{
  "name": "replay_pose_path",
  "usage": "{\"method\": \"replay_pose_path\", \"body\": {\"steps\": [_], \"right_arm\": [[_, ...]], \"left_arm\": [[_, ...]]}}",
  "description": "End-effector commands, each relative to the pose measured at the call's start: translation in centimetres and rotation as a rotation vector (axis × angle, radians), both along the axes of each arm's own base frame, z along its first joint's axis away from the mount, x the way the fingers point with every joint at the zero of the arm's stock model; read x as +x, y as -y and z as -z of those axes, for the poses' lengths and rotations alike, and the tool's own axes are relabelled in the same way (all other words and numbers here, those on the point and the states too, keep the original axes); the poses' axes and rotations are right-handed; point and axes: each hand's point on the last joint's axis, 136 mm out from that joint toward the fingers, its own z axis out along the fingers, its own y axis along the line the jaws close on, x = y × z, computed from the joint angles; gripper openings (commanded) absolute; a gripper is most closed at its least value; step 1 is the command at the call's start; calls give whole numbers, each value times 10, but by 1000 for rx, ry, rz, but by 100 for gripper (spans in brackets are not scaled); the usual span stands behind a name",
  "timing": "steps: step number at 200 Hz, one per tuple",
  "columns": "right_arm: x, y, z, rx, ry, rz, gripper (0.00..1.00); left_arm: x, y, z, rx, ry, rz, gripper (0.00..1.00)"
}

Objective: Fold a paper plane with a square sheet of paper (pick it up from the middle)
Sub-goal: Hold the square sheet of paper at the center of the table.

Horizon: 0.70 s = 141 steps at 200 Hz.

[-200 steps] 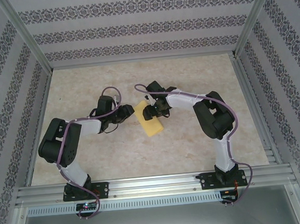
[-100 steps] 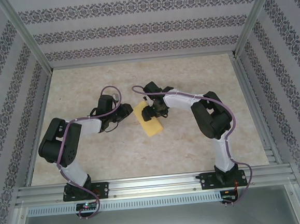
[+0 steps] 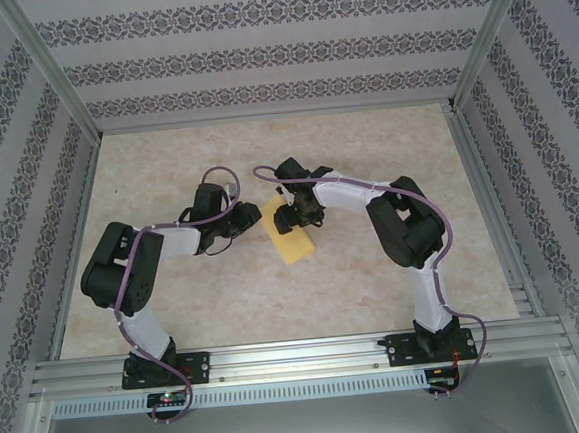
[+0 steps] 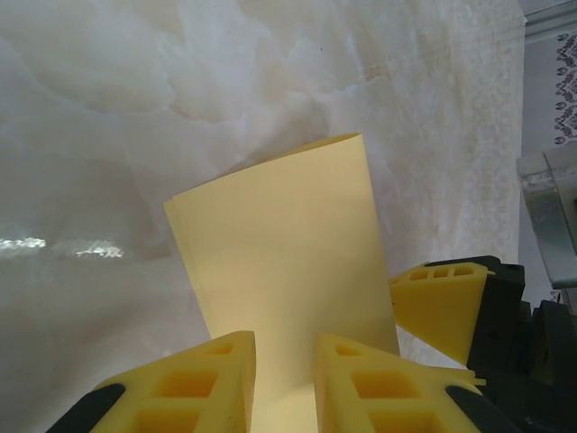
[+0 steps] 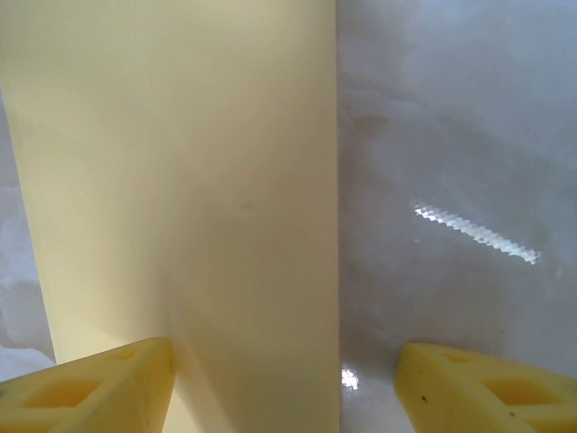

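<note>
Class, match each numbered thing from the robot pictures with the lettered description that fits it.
Things:
1. paper
2. left gripper
3. right gripper
4. table

Descriptions:
A. pale and marbled
B. fingers wide apart, one over the sheet and one over bare surface
C. plain yellow
D. fingers a narrow gap apart, with the sheet running between them

Pairs: 1-C, 2-D, 3-B, 4-A

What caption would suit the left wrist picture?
Yellow paper seen between the fingers of the left tool, over a pale marbled table.
</note>
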Motion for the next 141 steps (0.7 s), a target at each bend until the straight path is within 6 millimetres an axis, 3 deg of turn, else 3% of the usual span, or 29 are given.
{"method": "replay_pose_path", "body": {"steps": [1, 141], "right_arm": [[-34, 6, 67, -53, -161, -4, 70], [-41, 9, 78, -80, -189, -39, 70]], "left_arm": [[5, 15, -13, -27, 51, 51, 24], [9, 17, -8, -4, 25, 46, 17]]}}
